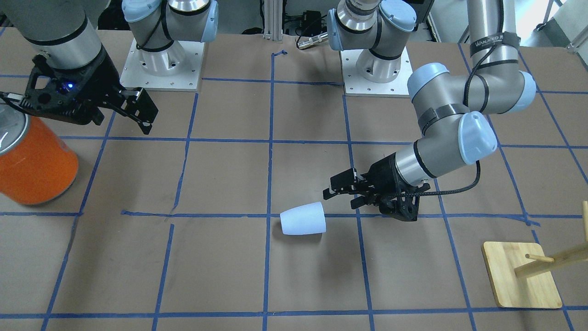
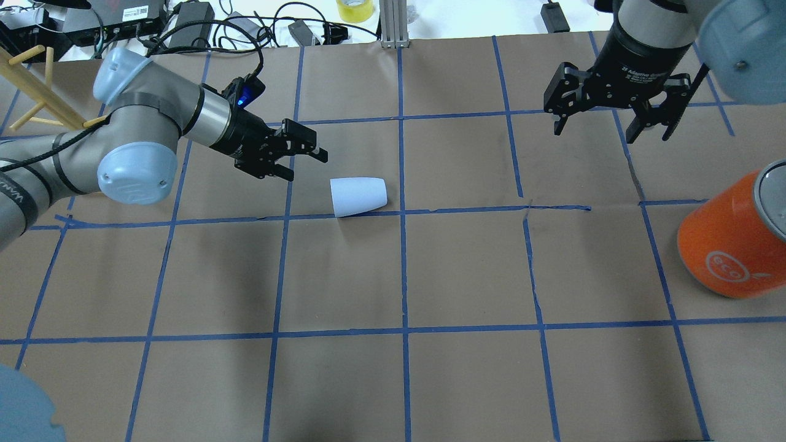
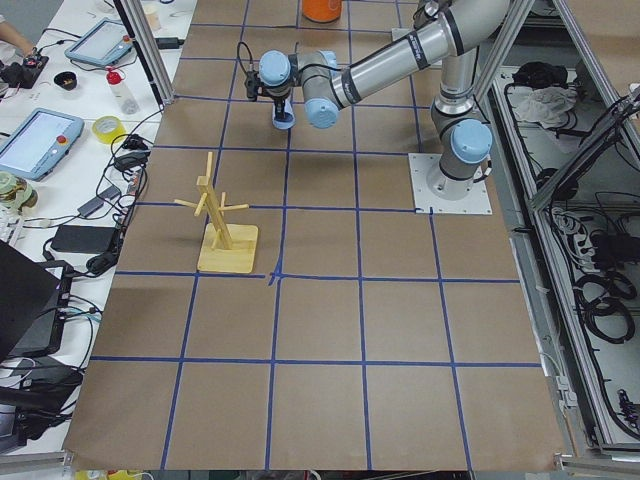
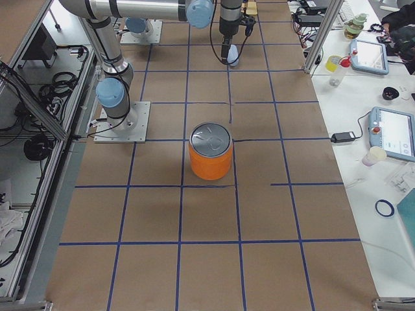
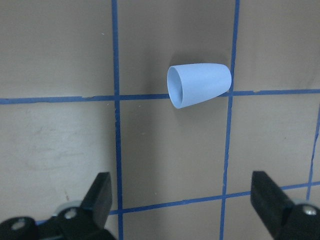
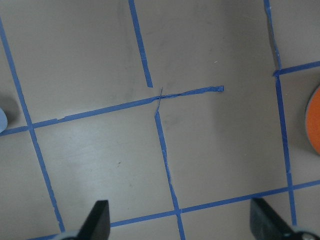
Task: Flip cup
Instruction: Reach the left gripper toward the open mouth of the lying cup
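The cup [image 2: 359, 196] is a small pale blue-white tumbler lying on its side on the brown table, across a blue tape line, with its wide mouth toward my left gripper. It also shows in the front view [image 1: 303, 224] and in the left wrist view [image 5: 199, 85]. My left gripper [image 2: 304, 161] is open and empty, a short way from the cup's mouth and not touching it; the left wrist view [image 5: 182, 195] shows both fingers spread wide. My right gripper [image 2: 611, 132] is open and empty, far from the cup, above bare table [image 6: 182, 222].
A large orange can [image 2: 731, 239] with a silver top stands near my right gripper, also seen in the front view [image 1: 34, 161]. A wooden peg rack [image 1: 523, 276] stands on its base beyond my left arm. Cables and devices lie along the table's far edge.
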`<state>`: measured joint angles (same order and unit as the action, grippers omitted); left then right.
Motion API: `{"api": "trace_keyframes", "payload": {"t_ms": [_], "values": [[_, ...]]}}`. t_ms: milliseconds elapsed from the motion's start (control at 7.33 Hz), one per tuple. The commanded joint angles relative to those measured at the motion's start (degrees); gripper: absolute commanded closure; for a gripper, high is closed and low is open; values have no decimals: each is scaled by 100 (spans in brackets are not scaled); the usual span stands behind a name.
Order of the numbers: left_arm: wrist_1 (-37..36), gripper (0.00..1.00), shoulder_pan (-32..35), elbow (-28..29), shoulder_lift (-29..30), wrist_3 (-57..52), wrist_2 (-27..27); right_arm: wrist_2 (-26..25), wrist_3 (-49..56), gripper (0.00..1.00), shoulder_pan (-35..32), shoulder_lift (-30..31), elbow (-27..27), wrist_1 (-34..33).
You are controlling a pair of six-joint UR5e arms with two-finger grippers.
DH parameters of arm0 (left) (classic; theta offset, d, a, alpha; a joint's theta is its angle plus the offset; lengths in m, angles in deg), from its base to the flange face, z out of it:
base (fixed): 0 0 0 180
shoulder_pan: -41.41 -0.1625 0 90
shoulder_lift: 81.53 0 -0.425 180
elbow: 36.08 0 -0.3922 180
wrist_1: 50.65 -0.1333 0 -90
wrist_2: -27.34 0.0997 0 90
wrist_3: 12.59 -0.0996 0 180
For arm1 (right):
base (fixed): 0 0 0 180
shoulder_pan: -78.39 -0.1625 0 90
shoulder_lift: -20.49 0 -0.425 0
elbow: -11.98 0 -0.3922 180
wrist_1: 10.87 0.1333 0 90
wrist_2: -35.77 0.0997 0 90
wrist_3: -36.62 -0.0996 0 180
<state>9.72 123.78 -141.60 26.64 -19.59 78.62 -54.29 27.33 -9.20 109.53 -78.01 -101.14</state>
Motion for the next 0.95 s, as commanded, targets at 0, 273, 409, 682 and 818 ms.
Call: {"api": "trace_keyframes", "payload": {"t_ms": [0, 273, 409, 682, 818], "values": [[-402, 0, -1, -22, 554, -12, -503, -12, 7, 0, 5, 26, -28, 53], [-772, 0, 7, -40, 994, -12, -949, -20, 7, 0, -4, 26, -36, 106], [-781, 0, 7, -153, 1057, -12, -1040, -21, 7, 0, -4, 26, -36, 106], [-781, 2, 42, -259, 1084, -3, -1067, -38, 7, 0, -13, 0, -36, 106], [-773, 3, 51, -294, 1084, 6, -1145, -29, 50, 0, -13, -9, -54, 106]]}}
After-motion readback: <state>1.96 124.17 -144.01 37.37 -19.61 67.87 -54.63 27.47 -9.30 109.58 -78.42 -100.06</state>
